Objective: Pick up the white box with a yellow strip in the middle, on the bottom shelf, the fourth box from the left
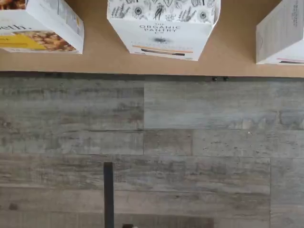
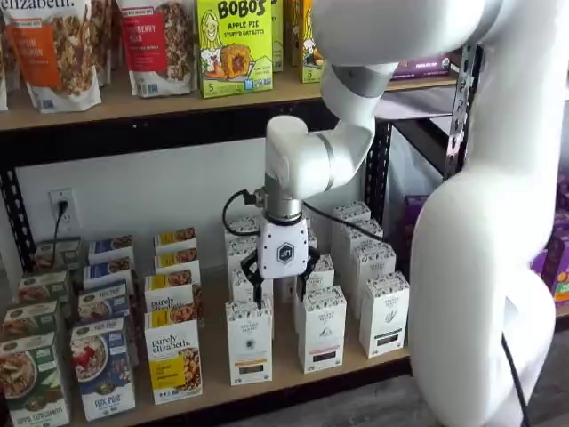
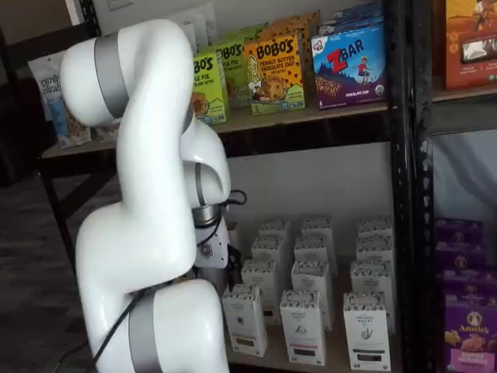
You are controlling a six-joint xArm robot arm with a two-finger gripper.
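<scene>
gripper (image 2: 259, 283) hangs just above the white box (image 2: 249, 342), box upright below it; fingers open.

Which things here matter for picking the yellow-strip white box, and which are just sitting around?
For the job: white box; bottom shelf; hand, poised over the white cartons.
Just sitting there: pink-banded carton; granola box; Bobo's box; Z Bar box.
</scene>
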